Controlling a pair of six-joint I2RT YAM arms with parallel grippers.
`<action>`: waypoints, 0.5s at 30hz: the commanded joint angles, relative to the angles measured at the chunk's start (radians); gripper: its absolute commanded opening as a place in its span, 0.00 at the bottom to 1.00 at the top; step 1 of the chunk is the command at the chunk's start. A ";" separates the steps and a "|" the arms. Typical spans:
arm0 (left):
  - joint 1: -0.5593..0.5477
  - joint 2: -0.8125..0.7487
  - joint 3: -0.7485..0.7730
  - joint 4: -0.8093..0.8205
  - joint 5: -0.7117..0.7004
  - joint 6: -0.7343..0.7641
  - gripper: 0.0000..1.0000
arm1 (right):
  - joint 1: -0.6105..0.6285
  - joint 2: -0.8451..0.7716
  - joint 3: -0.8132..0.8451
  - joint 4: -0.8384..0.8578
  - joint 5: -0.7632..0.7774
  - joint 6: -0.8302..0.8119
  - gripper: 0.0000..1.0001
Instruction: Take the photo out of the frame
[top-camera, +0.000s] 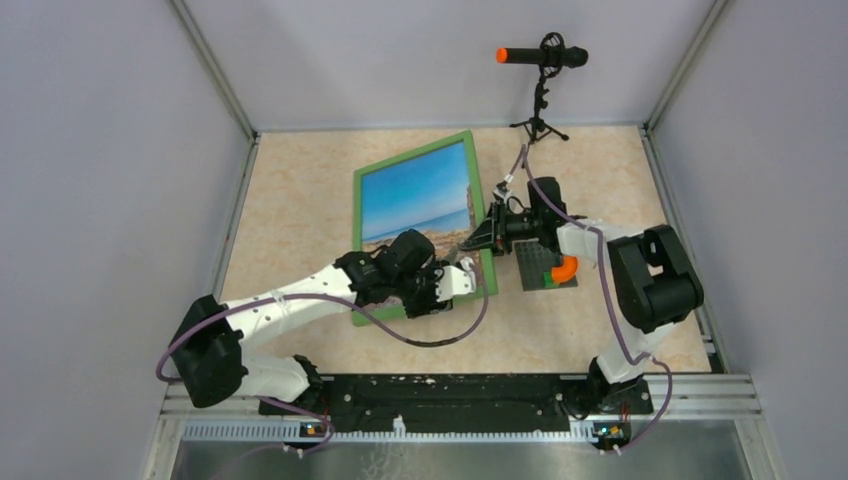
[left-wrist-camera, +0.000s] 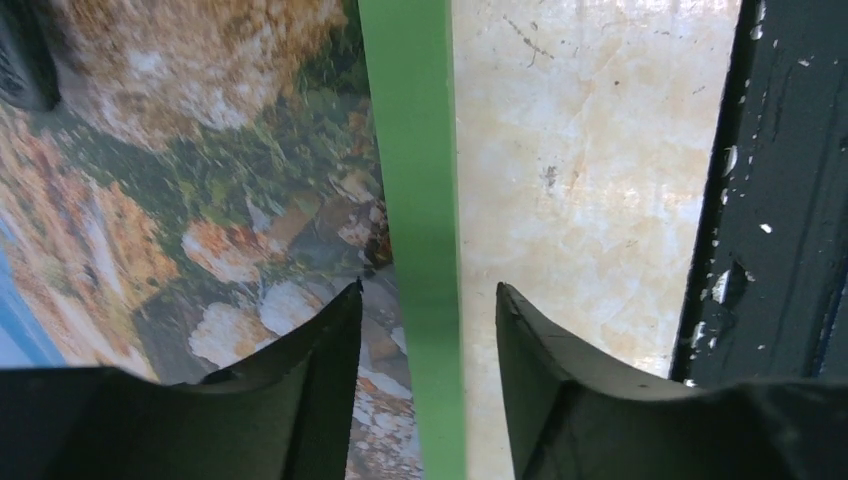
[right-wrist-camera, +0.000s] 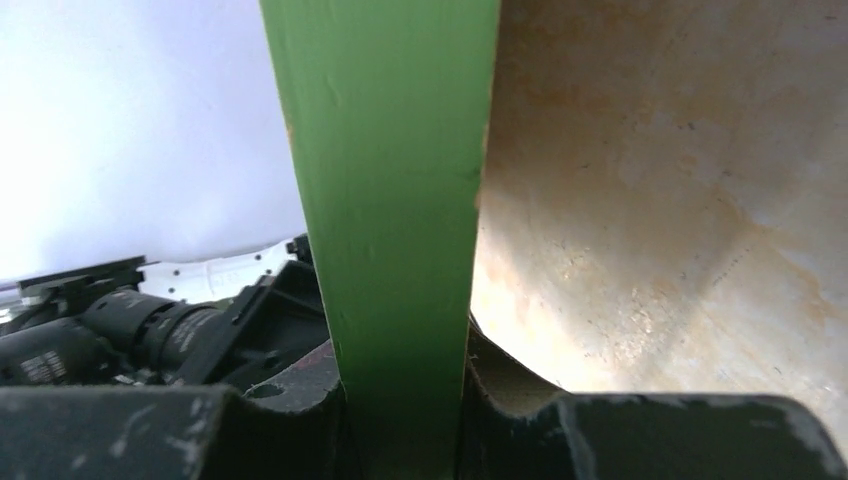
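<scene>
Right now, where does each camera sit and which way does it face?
Top external: above and behind the robot, facing down on the table, left arm, right arm, the frame and the photo.
Left wrist: looks down past the open left jaws straddling the frame's green border.
Right wrist: looks along that border, pinched in the right jaws.
Shared: all three show the frame.

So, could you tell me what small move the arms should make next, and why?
Probably the right gripper should lift the frame by its right border to start turning it over: its jaws pinch that green border, the left gripper straddles the lower border with jaws apart, and the photo lies face up.
</scene>
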 joint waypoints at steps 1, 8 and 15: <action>0.002 -0.025 0.084 0.035 0.014 -0.010 0.67 | 0.021 -0.056 0.123 -0.279 0.003 -0.192 0.00; 0.178 -0.081 0.269 -0.131 0.104 -0.083 0.96 | 0.013 -0.110 0.311 -0.625 0.122 -0.441 0.00; 0.451 -0.154 0.397 -0.164 0.092 -0.237 0.99 | 0.012 -0.133 0.570 -0.915 0.277 -0.693 0.00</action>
